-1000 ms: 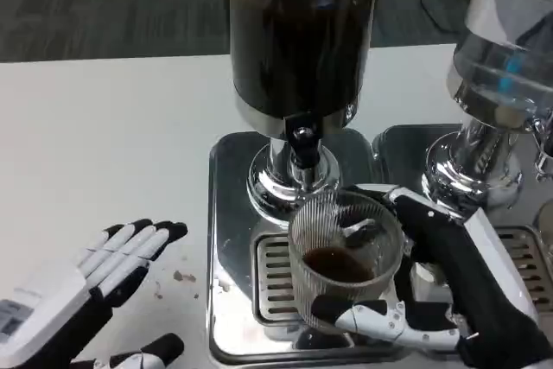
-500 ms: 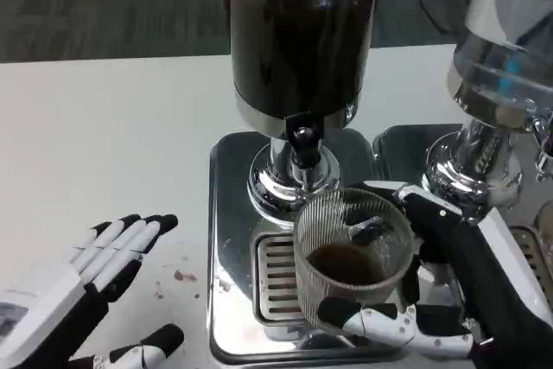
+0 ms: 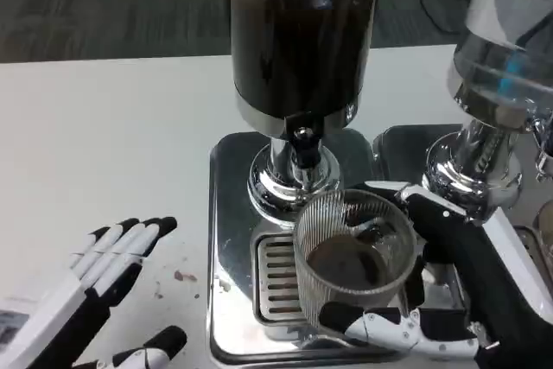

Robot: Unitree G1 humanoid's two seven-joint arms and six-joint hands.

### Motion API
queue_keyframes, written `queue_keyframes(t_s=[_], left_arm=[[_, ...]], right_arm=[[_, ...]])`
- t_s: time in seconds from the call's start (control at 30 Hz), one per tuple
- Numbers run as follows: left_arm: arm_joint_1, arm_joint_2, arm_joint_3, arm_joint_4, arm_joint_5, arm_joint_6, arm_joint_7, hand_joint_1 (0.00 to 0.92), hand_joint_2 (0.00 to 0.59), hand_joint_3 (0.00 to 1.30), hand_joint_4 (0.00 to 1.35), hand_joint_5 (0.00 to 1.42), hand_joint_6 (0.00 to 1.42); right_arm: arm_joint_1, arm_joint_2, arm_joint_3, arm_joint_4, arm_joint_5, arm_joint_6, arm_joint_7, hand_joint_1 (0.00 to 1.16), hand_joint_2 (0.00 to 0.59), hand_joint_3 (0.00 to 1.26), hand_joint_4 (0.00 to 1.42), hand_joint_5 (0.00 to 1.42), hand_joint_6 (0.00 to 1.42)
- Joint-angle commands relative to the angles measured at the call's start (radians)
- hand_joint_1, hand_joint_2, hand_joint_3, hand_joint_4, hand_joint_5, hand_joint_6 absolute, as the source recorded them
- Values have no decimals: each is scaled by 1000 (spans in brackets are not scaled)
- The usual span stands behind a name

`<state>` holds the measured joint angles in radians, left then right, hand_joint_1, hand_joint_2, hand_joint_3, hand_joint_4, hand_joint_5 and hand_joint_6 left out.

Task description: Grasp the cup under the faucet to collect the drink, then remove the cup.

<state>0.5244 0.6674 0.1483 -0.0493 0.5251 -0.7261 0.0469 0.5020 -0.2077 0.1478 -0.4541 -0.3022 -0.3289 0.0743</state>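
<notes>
My right hand (image 3: 449, 287) grips the upright ribbed glass cup (image 3: 352, 252) over the drip grate (image 3: 275, 278), just near of the faucet (image 3: 302, 146), while my open left hand (image 3: 82, 291) waits far left.

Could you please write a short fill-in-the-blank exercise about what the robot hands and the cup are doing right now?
1. The ribbed glass cup is held by the robot's ____ robot hand.
2. The cup sits over the slotted drip ____ of the dispenser base.
3. The left robot hand holds nothing; its fingers are ____.
4. The drink inside the cup is ____ in colour.

Missing words: right; tray; straight; dark
</notes>
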Motion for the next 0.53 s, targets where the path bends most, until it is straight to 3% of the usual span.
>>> queue_keyframes(t_s=[0.03, 0.53], left_arm=[[14, -1, 11, -4, -1, 6, -14, 0, 252, 0, 0, 0, 0], [26, -10, 11, -12, 6, 7, -10, 0, 256, 0, 0, 0, 0]], right_arm=[[5, 9, -5, -41, 15, -4, -4, 873, 192, 531, 610, 869, 1212], [40, 19, -13, -57, 11, -16, -14, 863, 189, 556, 628, 897, 1228]])
